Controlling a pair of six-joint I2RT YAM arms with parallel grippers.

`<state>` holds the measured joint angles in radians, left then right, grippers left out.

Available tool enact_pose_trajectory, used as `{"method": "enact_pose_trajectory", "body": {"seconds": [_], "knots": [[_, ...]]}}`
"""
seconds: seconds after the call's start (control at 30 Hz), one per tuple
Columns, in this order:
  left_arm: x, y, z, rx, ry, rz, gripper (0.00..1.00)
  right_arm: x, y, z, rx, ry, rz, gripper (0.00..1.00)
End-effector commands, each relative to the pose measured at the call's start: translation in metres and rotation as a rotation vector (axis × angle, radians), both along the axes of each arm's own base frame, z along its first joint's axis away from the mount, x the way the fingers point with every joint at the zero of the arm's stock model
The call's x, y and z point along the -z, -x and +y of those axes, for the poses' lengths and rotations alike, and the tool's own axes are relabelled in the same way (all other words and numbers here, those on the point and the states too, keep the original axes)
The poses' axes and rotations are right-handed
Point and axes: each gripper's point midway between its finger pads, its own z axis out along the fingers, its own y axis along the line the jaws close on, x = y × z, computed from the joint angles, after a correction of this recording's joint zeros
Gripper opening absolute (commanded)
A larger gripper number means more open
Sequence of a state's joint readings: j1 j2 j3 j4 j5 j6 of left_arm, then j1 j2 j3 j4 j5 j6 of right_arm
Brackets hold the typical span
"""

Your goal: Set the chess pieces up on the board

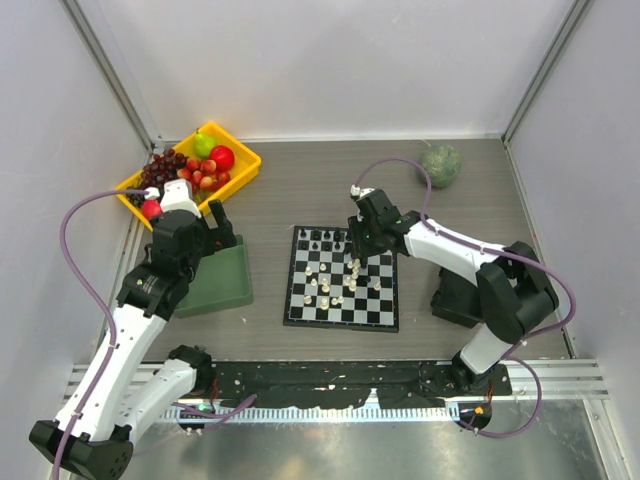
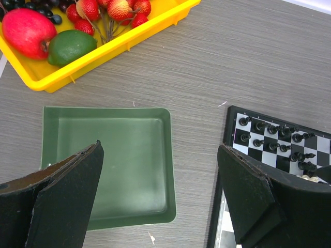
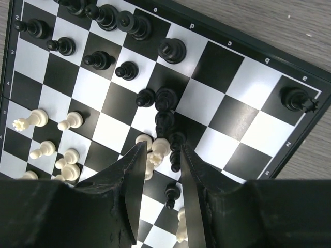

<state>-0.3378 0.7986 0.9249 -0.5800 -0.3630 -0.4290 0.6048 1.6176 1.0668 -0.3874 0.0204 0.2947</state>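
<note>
Barely open and empty, the right pincer (image 3: 161, 151) is straddling a cream-white piece (image 3: 161, 146) near the middle of the board (image 3: 222, 67); centring it first probably avoids knocking the adjacent black pieces (image 3: 164, 122).

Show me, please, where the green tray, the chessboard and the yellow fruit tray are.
green tray (image 2: 111, 165): left wrist view, its bare floor.
chessboard (image 1: 375, 316): top external view, bare square near its right corner.
yellow fruit tray (image 2: 119, 44): left wrist view, its outer wall.
</note>
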Motion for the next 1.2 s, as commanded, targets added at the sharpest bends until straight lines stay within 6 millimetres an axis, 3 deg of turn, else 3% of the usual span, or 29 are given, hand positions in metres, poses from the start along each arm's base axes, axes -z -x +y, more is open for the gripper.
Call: {"method": "enact_pose_trajectory", "body": {"seconds": [0.0,0.23,0.73,1.17], "knots": [[-0.009,-0.005,0.003,-0.012,0.004,-0.041,0.99,-0.017,-0.015,0.018,-0.009,-0.037,-0.045,0.38],[-0.007,-0.006,0.003,-0.011,0.003,-0.035,0.99,-0.010,-0.016,0.022,-0.013,-0.021,-0.034,0.38],[-0.007,-0.005,0.005,-0.015,0.003,-0.036,0.99,-0.002,-0.022,0.024,-0.010,-0.004,-0.025,0.20],[-0.007,-0.004,0.006,-0.017,0.004,-0.034,1.00,-0.028,-0.030,0.005,0.043,0.047,-0.117,0.15]]}}
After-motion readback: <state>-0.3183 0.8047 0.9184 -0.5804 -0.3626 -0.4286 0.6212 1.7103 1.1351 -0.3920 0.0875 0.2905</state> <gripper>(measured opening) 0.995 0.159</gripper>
